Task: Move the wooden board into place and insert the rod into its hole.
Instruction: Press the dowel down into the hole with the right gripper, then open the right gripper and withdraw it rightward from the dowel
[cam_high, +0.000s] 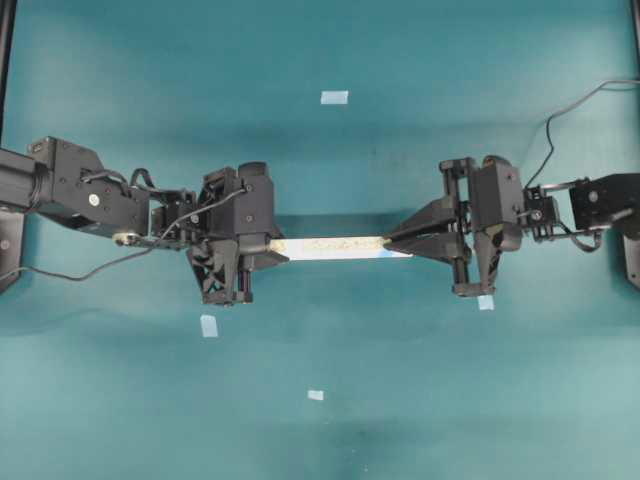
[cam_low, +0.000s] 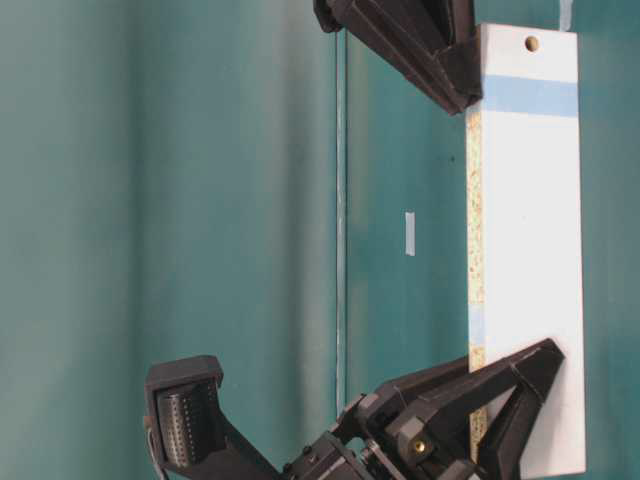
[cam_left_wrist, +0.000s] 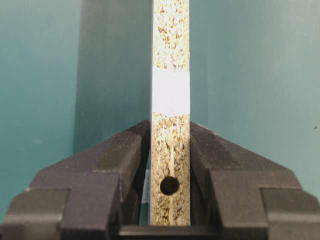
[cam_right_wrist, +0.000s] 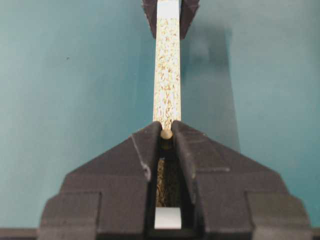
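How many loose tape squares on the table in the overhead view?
4 tape squares: top centre, below the left gripper at, lower centre, by the right gripper's lower edge. More may hide under the arms.

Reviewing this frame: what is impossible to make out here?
- Right wrist view: how deep the rod sits in the wooden board; fingertips flank it closely.
- Same view: how firmly the right gripper pinches the rod; the contact is hidden.
- Overhead view: the rod itself, too small and covered by that gripper.
- Left wrist view: the board's far end, cut off by the top edge.
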